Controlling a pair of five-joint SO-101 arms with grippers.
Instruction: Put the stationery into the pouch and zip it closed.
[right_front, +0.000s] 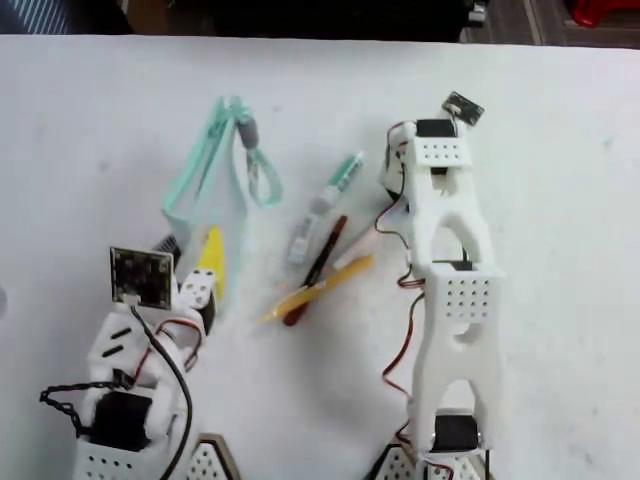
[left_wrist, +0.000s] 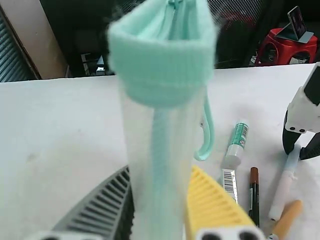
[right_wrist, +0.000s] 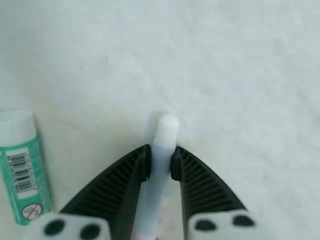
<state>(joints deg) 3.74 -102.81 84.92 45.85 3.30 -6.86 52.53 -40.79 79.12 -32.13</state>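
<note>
**A:** While your left gripper (left_wrist: 160, 212) pinches the near end of the pouch (left_wrist: 162, 60) tight between its fingers, what's the right one got?

**B:** Your right gripper (right_wrist: 161, 159) is clamped snug on the white pen (right_wrist: 165, 129), down by the table (right_wrist: 240, 60) near the glue stick (right_wrist: 22, 167).

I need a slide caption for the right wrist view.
Right claw shut on a white pen, green-labelled tube beside it.

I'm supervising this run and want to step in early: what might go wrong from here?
The right gripper pinches the white pen near one end, so it may swing or slip when lifted. The pouch is limp in the left gripper, so feeding the pen in may fail.
</note>
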